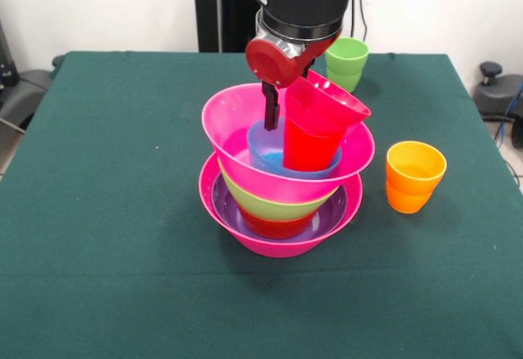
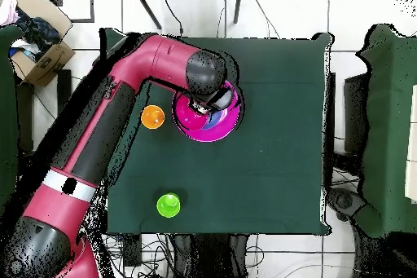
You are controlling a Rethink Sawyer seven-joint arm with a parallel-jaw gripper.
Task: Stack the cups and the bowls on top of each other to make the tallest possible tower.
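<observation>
Tower (image 1: 282,204): near table (image 1: 98,212) centre, large hot-pink bowl as base, then purple, crimson, lime green, second hot-pink bowl (image 1: 237,142), blue bowl (image 1: 265,150) inside. Arm descends from above, gripper (image 1: 282,97) inside top pink bowl, fingers open beside tilted crimson bowl (image 1: 327,105) resting over red cup (image 1: 310,146). Orange cup (image 1: 414,176) upright beside tower; green cup (image 1: 347,60) upright near table edge behind arm.

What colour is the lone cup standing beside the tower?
Orange: the glossy orange plastic cup, clearest in the front view.

No readable text, labels, numbers — anywhere.
</observation>
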